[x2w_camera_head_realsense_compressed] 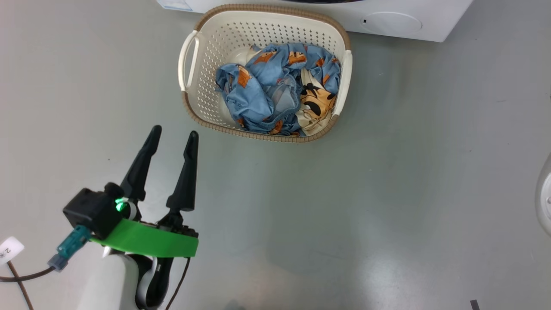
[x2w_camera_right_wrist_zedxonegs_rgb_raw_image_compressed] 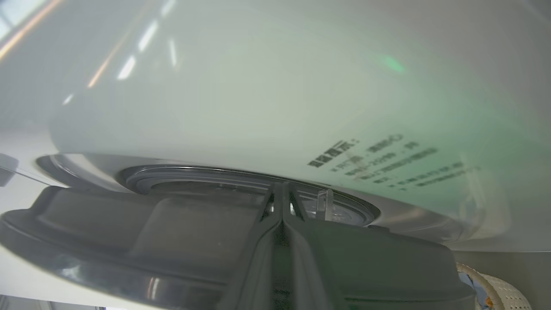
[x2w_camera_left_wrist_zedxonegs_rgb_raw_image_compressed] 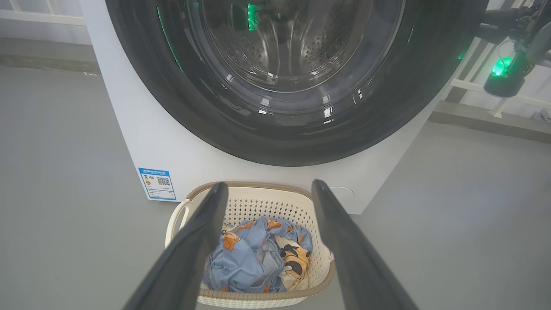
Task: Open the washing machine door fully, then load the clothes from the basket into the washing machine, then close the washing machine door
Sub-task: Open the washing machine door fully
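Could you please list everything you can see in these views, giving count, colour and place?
Washing machine: one, white, behind the basket.
Door: one, glossy black rim around clear glass, on the machine's front.
Label: one, blue, low on the machine's front.
Round flap: one, white, low on the machine's front.
Basket: one, cream with brown rim, on the floor before the machine.
Clothes: one bundle, light blue with orange and black prints, inside the basket.
Floor: grey, under everything.
Left gripper: one, dark fingers, open, short of the basket.
Right gripper: one, dark fingers, shut, close against the door.
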